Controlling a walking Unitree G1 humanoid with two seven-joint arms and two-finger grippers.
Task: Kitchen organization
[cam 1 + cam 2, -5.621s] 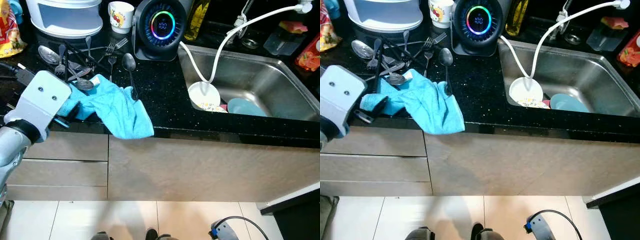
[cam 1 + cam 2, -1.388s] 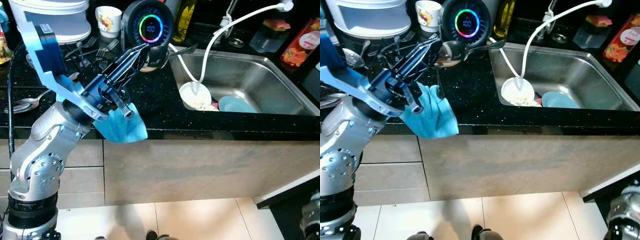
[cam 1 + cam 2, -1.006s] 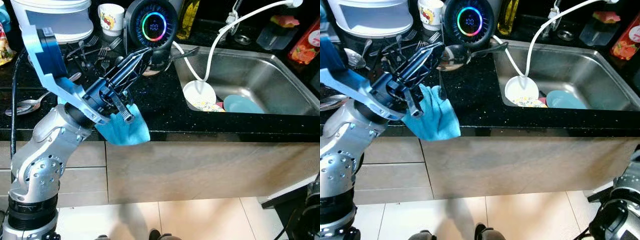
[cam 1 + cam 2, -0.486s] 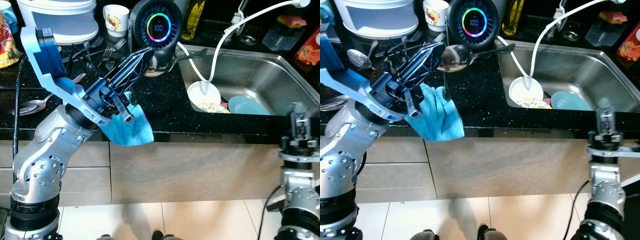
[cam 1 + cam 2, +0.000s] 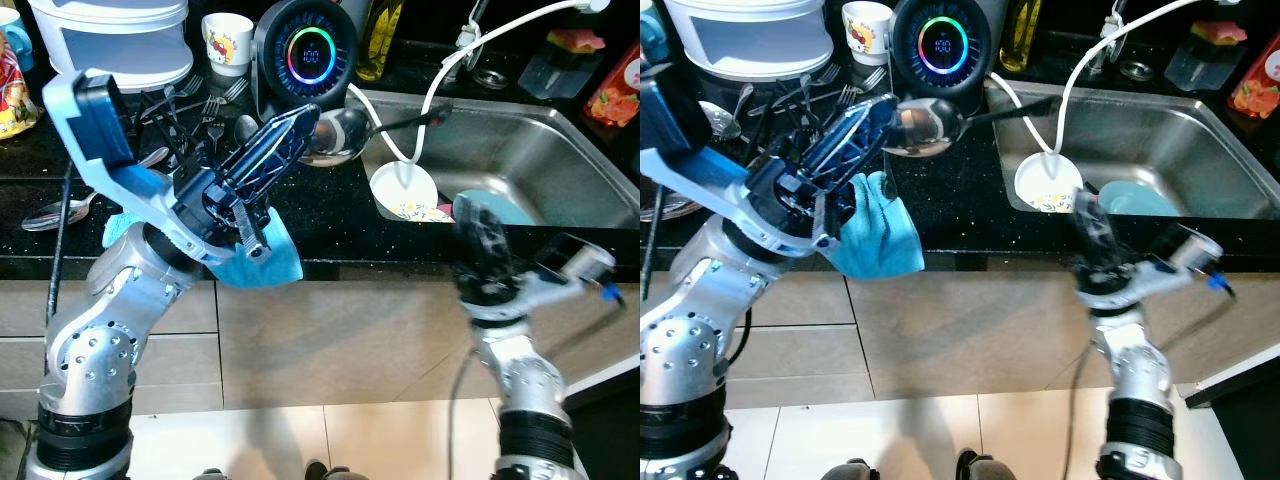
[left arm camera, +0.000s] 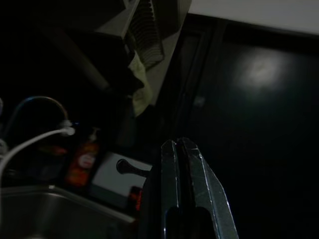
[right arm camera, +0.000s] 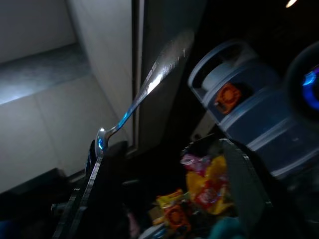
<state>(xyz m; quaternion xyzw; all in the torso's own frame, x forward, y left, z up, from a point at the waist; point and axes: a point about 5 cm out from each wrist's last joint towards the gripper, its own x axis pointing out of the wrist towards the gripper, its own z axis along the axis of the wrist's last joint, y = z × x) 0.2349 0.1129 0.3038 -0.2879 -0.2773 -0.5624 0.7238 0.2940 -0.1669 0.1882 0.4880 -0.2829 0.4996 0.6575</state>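
My left gripper (image 5: 305, 120) is raised over the black counter (image 5: 330, 215), shut on a large steel spoon (image 5: 335, 133) whose dark handle points toward the sink (image 5: 540, 140). In the left wrist view its fingers (image 6: 180, 189) are pressed together. A blue cloth (image 5: 270, 258) hangs over the counter edge below that arm. My right gripper (image 5: 483, 235) is blurred and held up in front of the counter edge near the sink. In the right wrist view its fingers (image 7: 89, 189) stand wide apart, with a thin spoon (image 7: 149, 84) beyond one finger.
Several forks and spoons (image 5: 190, 100) lie at the back left, by a white appliance (image 5: 110, 35) and a mug (image 5: 227, 40). A round device with a glowing ring (image 5: 305, 55) stands behind. The sink holds a white bowl (image 5: 403, 188), a blue plate (image 5: 492, 208) and a white hose (image 5: 440, 80).
The right arm has risen from below the counter front and now tilts toward the sink edge, blurred. The left gripper has carried the spoon slightly toward the sink.
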